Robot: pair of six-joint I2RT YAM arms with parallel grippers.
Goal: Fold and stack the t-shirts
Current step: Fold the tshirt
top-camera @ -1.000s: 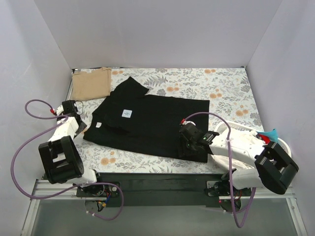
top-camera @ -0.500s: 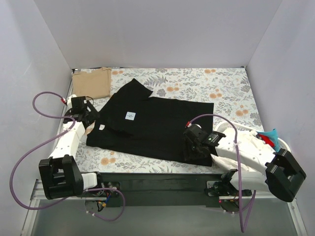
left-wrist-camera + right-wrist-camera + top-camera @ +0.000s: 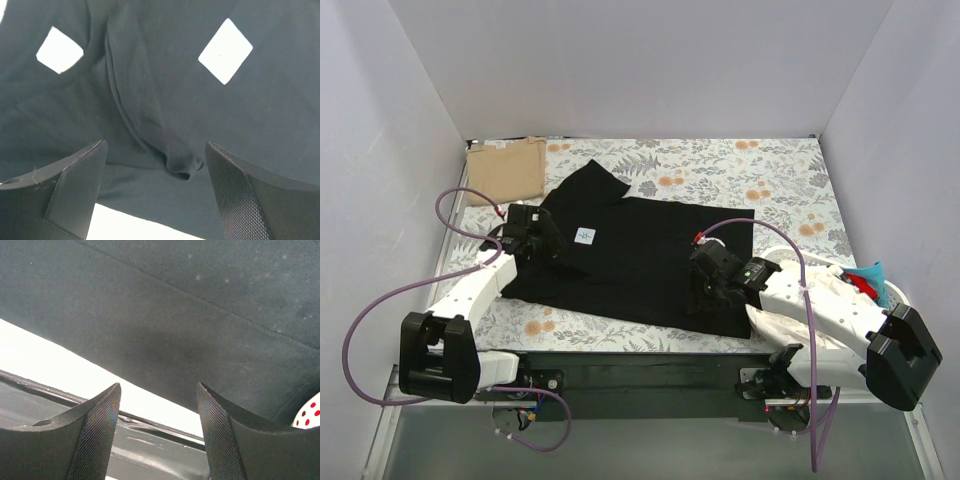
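A black t-shirt (image 3: 640,255) lies spread on the floral cloth, a small white square label (image 3: 582,234) on its left half. My left gripper (image 3: 535,237) hovers open over that left part. Between its fingers, in the left wrist view (image 3: 155,165), a folded sleeve tip (image 3: 182,167) lies loose, with two white labels (image 3: 225,50) beyond. At the shirt's near right hem my right gripper (image 3: 706,287) stands open. The right wrist view shows the hem (image 3: 165,365) just ahead of the gripper (image 3: 157,405), nothing between its fingers. A folded tan-beige t-shirt (image 3: 507,168) rests at the back left corner.
The grey-and-orange floral cloth (image 3: 770,180) covers the table. White walls enclose the left, back and right sides. A teal and red object (image 3: 868,272) sits by the right wall. A dark rail (image 3: 640,365) runs along the near edge.
My left gripper opened, let go of the shirt's left edge and moved right over the shirt; the shirt now lies slightly further right and nearer. The right gripper shifted only slightly.
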